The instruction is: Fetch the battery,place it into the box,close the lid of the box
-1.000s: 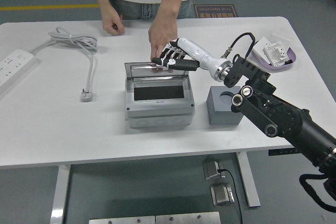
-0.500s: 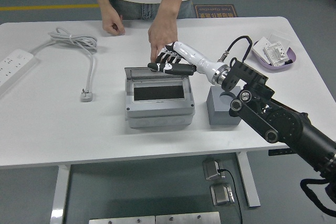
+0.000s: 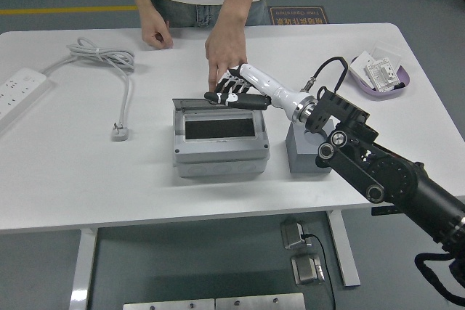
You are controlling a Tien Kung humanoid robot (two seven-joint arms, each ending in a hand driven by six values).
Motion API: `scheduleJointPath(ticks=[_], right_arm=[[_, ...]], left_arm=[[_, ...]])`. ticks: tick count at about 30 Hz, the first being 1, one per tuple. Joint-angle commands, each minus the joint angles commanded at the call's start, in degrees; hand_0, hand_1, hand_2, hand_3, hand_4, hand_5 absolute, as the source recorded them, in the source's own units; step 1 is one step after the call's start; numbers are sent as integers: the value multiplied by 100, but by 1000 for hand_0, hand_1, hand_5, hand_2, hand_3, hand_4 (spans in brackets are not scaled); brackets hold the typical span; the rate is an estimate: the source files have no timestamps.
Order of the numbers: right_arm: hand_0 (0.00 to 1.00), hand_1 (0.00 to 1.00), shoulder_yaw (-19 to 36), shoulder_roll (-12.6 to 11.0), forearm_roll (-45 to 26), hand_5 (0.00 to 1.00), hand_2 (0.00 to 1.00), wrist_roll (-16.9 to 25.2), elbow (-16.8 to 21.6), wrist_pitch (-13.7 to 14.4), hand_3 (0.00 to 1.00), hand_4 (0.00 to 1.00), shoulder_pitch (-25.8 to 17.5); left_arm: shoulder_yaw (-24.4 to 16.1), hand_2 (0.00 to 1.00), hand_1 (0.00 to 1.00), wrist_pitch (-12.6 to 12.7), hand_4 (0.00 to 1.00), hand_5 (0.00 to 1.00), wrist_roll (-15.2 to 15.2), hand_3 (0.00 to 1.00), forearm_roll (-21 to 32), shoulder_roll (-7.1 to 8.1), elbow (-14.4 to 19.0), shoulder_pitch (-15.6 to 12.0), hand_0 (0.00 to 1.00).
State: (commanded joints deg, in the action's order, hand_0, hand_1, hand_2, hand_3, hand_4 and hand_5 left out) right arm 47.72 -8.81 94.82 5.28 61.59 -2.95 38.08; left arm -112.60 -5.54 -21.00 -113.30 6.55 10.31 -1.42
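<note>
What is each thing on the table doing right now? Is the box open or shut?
Box: lid raised at the back, not shut.
Right hand: fingers stretched out on the lid's top edge, holding nothing.
Person's hand: finger pointing down at the lid, behind the robot's hand.
Person's other hand: curled, resting on the table.
Power strip: lying flat, plug loose on the table.
Purple tray: holds small packets.
Grey block: upright beside the box.

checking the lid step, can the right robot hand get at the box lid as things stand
Probably yes. The right robot hand already lies on the raised lid at the back of the grey box. A person's hand hangs close above it but does not block it.
</note>
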Motion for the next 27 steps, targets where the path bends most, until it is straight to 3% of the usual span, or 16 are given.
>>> scheduleJointPath(ticks=[17, 27], right_arm=[[407, 463, 66, 37, 98, 851, 549, -44, 144, -17, 557, 998, -122], [408, 464, 144, 29, 347, 848, 551, -118, 441, -42, 557, 998, -239]], left_arm=[[-18, 589, 404, 0, 714, 226, -6, 642, -18, -18, 0, -1, 588], [-27, 589, 404, 2, 714, 225, -4, 641, -23, -22, 0, -1, 588]])
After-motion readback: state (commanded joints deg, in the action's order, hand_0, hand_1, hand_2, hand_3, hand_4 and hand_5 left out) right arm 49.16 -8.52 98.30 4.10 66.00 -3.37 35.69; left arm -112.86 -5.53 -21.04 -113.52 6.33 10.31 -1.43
